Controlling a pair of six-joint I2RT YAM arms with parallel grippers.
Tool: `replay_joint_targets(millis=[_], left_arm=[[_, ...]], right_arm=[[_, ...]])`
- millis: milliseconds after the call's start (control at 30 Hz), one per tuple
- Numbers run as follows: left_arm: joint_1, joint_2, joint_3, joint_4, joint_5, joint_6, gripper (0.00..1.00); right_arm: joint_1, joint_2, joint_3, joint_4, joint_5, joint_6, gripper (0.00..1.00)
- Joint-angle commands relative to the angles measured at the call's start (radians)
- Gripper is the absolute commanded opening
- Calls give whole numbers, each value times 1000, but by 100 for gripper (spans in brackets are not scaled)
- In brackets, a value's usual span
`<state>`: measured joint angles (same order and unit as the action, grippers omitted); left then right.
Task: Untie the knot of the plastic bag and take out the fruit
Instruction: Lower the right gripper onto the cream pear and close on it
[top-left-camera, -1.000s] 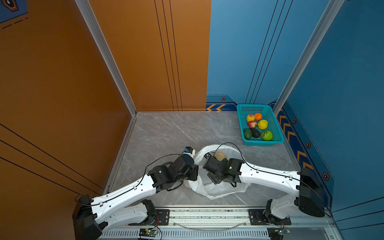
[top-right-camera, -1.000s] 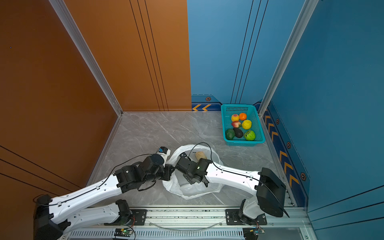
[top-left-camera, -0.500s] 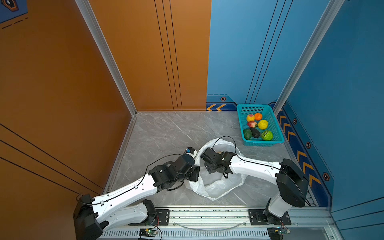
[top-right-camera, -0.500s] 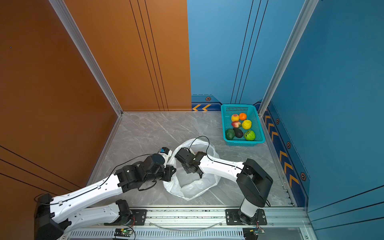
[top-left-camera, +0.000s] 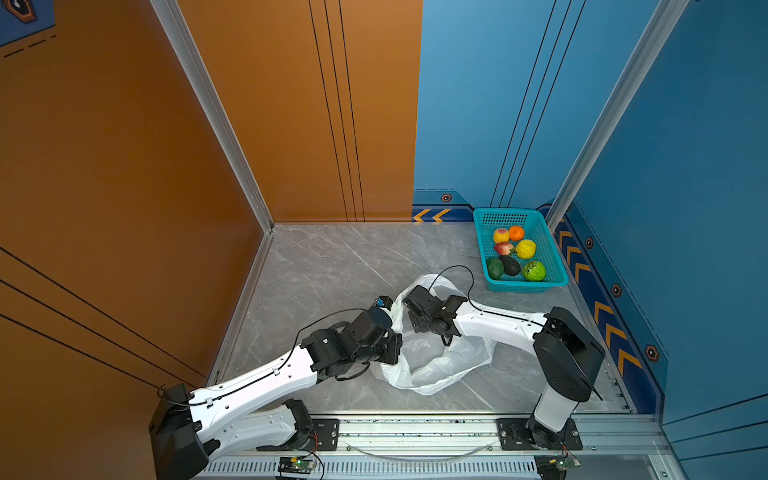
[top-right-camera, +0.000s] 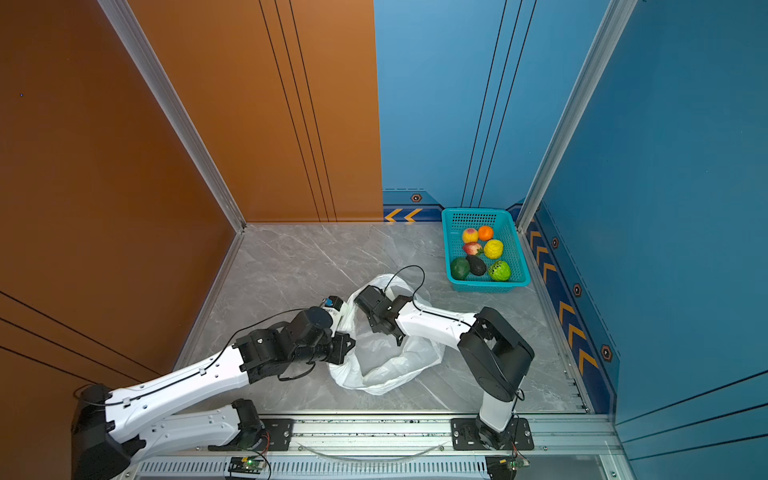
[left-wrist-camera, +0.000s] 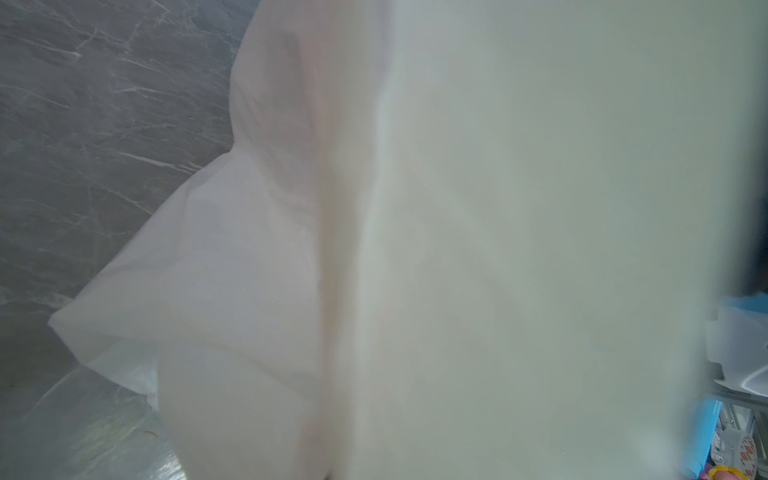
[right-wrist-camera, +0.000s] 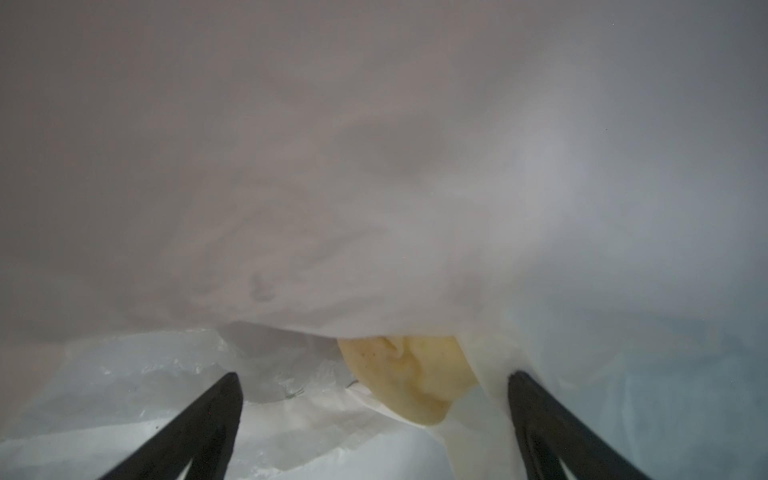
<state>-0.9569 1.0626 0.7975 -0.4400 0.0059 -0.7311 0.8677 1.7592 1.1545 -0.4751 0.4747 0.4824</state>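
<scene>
The white plastic bag (top-left-camera: 451, 363) (top-right-camera: 388, 365) lies crumpled on the marble floor with its mouth gaping. The knot is out of view. My left gripper (top-left-camera: 395, 345) (top-right-camera: 348, 344) is shut on the bag's left rim and holds it up; plastic (left-wrist-camera: 415, 249) covers that wrist view and hides the jaws. My right gripper (top-left-camera: 430, 336) (top-right-camera: 386, 334) reaches down into the bag. In the right wrist view it (right-wrist-camera: 374, 401) stands open, black fingertips (right-wrist-camera: 218, 411) wide apart. A cream bumpy fruit (right-wrist-camera: 415, 378) lies just ahead of them, nearer one finger, half under a plastic fold.
A teal basket (top-left-camera: 480, 249) (top-right-camera: 447, 249) stands in the back right corner, holding several fruits: orange, peach, yellow, pinkish, dark green, near-black and bright green. Orange and blue walls enclose the floor. A metal rail (top-left-camera: 415, 428) runs along the front edge.
The right arm folded up at the elbow and its gripper pushed forward, deeper into the bag, opening wider. The cream fruit is now hidden under it in both top views. The left arm stayed put.
</scene>
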Motion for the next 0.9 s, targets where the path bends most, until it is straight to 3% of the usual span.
replay_joint_targets(millis=[0, 333, 700, 867], left_arm=[[-12, 5, 29, -8, 26, 13, 0], [-11, 7, 39, 8, 51, 5, 0], [-27, -34, 10, -2, 62, -19, 0], [-33, -43, -1, -2, 65, -27, 0]], right_arm=[[-28, 15, 7, 26, -11, 39, 100], [52, -24, 48, -15, -140, 100, 100], [5, 20, 41, 101, -11, 54, 100], [-43, 53, 36, 125, -65, 44, 100]])
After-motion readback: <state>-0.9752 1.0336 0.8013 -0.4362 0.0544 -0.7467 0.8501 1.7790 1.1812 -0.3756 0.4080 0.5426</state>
